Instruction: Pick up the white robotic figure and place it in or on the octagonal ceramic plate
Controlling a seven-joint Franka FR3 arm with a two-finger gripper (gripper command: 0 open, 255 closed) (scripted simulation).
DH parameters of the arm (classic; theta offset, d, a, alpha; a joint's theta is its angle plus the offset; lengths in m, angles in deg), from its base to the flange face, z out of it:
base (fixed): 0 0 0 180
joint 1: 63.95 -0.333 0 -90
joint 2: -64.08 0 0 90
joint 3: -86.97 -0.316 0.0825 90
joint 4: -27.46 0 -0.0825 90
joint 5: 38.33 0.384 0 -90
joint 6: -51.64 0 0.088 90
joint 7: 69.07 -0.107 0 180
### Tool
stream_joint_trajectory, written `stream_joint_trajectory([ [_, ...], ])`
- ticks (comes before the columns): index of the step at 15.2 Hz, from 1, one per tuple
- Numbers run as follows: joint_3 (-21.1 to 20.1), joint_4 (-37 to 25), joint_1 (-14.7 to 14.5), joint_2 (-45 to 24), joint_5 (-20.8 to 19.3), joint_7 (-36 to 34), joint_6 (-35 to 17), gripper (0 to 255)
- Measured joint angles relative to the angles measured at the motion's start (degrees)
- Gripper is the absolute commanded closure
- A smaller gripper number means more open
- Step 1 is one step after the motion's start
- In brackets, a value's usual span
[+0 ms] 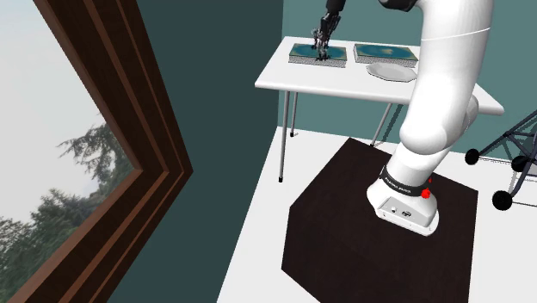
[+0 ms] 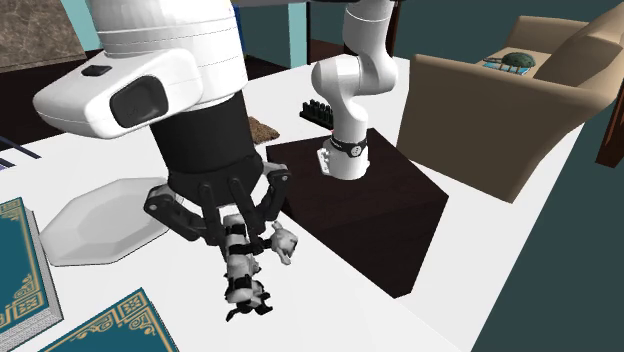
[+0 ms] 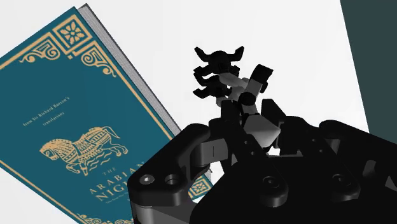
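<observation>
Setting: a white table (image 1: pixel 336 82) against a teal wall (image 1: pixel 215 52), with a wood-framed window (image 1: pixel 129 146) at the shoulder view's left
Figure: a small grey-white and black robot figure (image 2: pixel 245 265) hangs just over the table, beside the corner of a teal and gold book (image 3: pixel 70 121)
Step in hand: by the look of it, the carry from the pickup spot to the plate (image 2: pixel 100 215)
Doing it well: lift high enough that the dangling legs pass over the book and the plate's rim; travel level and slowly, since the grip takes only the upper body; lower over the plate's middle before letting go
Figure to claw: its upper body sits between the fingers, and its legs and dark feet stick out past the fingertips
Claw: the black claw (image 2: pixel 235 235) points down, narrowed onto the figure and clasping it from both sides
Books: in the shoulder view the claw is above the one book, and a second book (image 1: pixel 385 53) lies further to that view's right
Plate: pale, flat and bare, near the second book and apart from the figure
Beyond: the arm's stand (image 1: pixel 404 207) sits on a dark box-like pedestal on the floor
</observation>
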Motion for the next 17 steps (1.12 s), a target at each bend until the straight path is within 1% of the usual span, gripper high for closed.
stream_joint_trajectory([
  [4, 0.1, -3.05, 0.53, -0.26, 0.03, -0.28, 2.76, 255],
  [6, 0.64, -2.2, 1.11, 0.87, -0.41, 0.89, 3.15, 255],
  [10, 2.13, -1.27, 3.96, 1.97, -0.56, 5.2, 3.87, 255],
  [12, 2.96, 1.08, 4.78, 3.53, -1.15, 7.24, 3.21, 255],
  [13, 3.27, 0.07, 5.83, 3.01, -0.79, 8.38, 3.96, 255],
  [16, 4.41, 0.01, 8.48, 2.97, -0.48, 12.08, 4.61, 255],
  [17, 4.76, -1.35, 9.75, 2.38, -0.06, 13.33, 5.69, 255],
])
